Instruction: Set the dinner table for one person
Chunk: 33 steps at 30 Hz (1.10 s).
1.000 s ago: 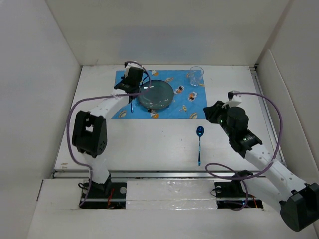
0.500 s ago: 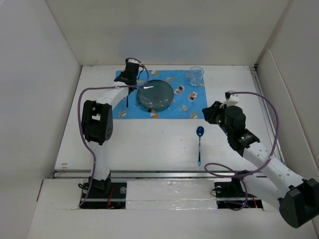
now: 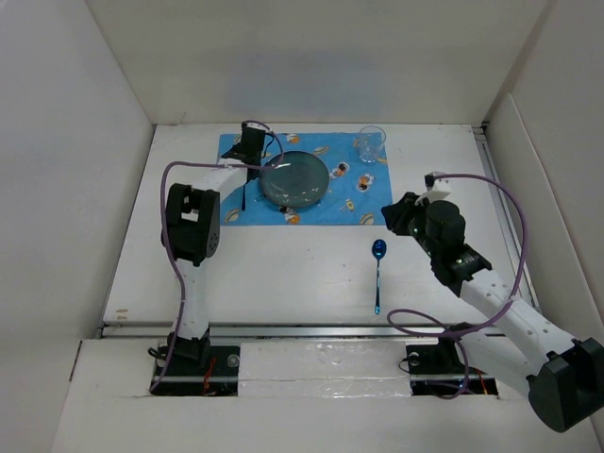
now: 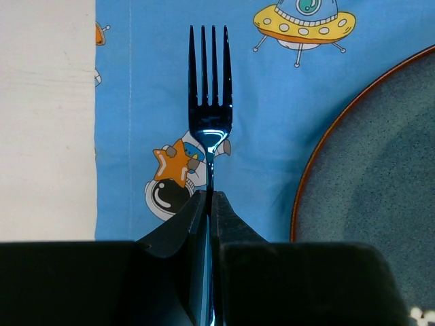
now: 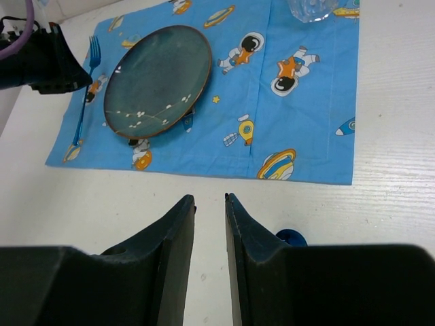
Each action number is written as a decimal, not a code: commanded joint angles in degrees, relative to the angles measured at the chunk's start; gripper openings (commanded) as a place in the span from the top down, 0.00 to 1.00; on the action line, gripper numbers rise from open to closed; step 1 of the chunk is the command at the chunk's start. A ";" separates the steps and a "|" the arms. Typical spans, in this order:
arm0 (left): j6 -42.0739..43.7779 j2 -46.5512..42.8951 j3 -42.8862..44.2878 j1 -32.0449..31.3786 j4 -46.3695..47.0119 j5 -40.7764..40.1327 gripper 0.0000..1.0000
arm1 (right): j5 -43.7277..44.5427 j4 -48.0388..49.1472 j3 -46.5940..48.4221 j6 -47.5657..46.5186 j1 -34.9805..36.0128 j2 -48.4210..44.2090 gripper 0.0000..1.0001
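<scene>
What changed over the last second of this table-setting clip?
The left arm swung its elbow in toward the middle, and the left claw, shut on the fork, nudged it slightly left, away from the plate. The right claw, open, edged a little left near the spoon. Plate, glass, placemat and spoon stayed put; nothing was released.

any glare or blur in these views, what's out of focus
Top external: even, soft light, faint shadows, a pale sheen on the plate. Left wrist: fork sharp with a bright glint at its neck; left gripper dark, featureless. Right wrist: placemat crisp, right gripper slightly soft.
</scene>
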 commanded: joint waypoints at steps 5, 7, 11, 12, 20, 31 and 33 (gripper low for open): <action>-0.48 1.17 4.07 0.02 2.07 0.30 1.00 | -0.90 1.26 1.58 -1.19 -0.24 -0.23 0.69; -0.74 1.87 4.25 0.02 2.42 0.30 1.00 | -1.08 1.00 1.67 -1.28 -0.24 -0.93 0.69; -1.36 3.37 5.56 0.02 2.16 -0.05 1.00 | -0.55 1.79 1.14 -1.28 -0.24 -1.20 0.69; -1.36 3.63 6.18 0.02 2.07 0.21 1.00 | -0.99 1.53 1.23 -1.37 -0.24 -1.11 0.69; -1.36 5.22 8.20 0.02 -0.13 -1.28 0.98 | -0.38 1.70 1.23 -1.46 -0.24 -0.93 0.69; -1.71 1.97 8.20 0.02 -1.26 -2.59 0.75 | 0.50 1.18 1.15 -1.81 -0.24 -1.19 0.69; -3.38 -0.39 7.86 0.02 -1.62 -3.39 0.75 | 0.85 1.79 0.97 -1.63 -0.24 -0.93 0.71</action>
